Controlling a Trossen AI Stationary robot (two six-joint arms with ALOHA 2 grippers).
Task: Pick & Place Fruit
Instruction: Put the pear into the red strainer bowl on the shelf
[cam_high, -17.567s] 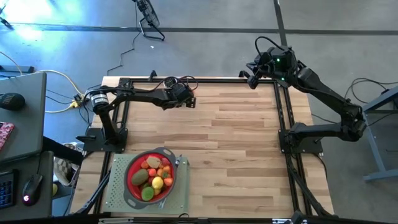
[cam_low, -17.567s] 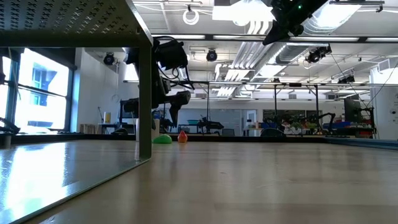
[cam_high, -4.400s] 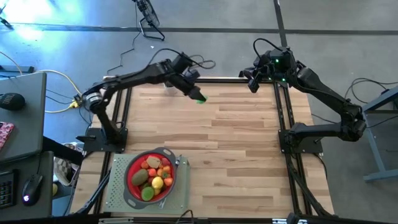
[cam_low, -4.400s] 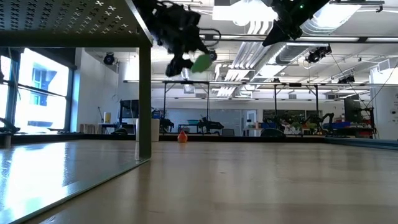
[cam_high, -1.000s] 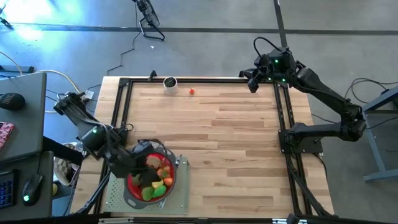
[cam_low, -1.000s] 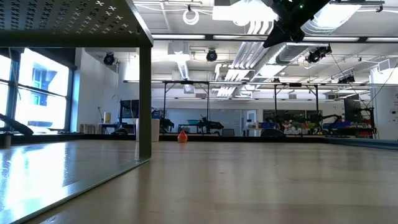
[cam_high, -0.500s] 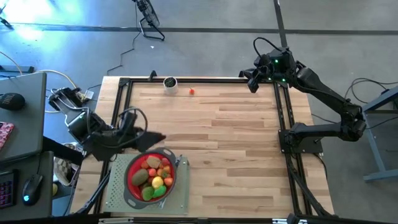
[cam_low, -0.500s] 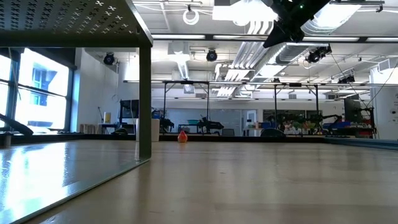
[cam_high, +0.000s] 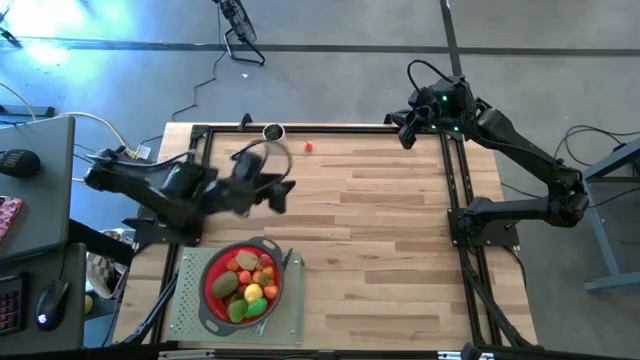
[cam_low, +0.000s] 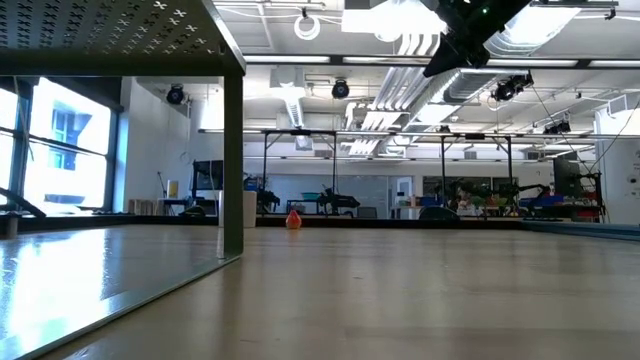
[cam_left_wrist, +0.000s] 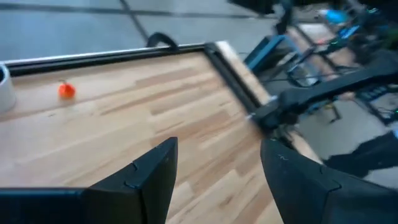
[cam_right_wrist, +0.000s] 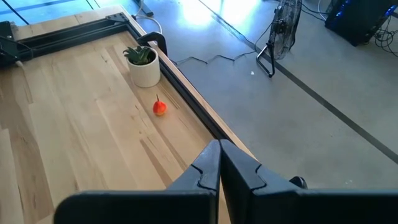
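A red strainer (cam_high: 243, 283) with a grey rim sits on a perforated grey stand (cam_high: 185, 310) at the table's near left corner, holding several toy fruits (cam_high: 245, 285): red, orange, yellow, green, brown. One small orange-red fruit (cam_high: 308, 147) (cam_left_wrist: 66, 91) (cam_right_wrist: 160, 107) (cam_low: 293, 219) lies alone on the wood near the far edge. My left gripper (cam_high: 281, 192) (cam_left_wrist: 219, 148) hangs open and empty over the table's left half, between strainer and far edge. My right gripper (cam_high: 403, 124) (cam_right_wrist: 219, 152) waits shut above the far right corner.
A small potted plant in a white pot (cam_high: 272, 132) (cam_right_wrist: 143, 67) stands at the far edge, just left of the lone fruit. A black frame rail (cam_high: 330, 127) borders the table. Bare wood (cam_high: 380, 230) fills the middle and right. The stand's leg (cam_low: 233, 160) shows in the low view.
My left arm has swung quickly away from the strainer, where its gripper was among the fruits a second ago. It moved toward the far edge and rightward, over the table's left half. The fruits stay in the strainer. The right arm kept still.
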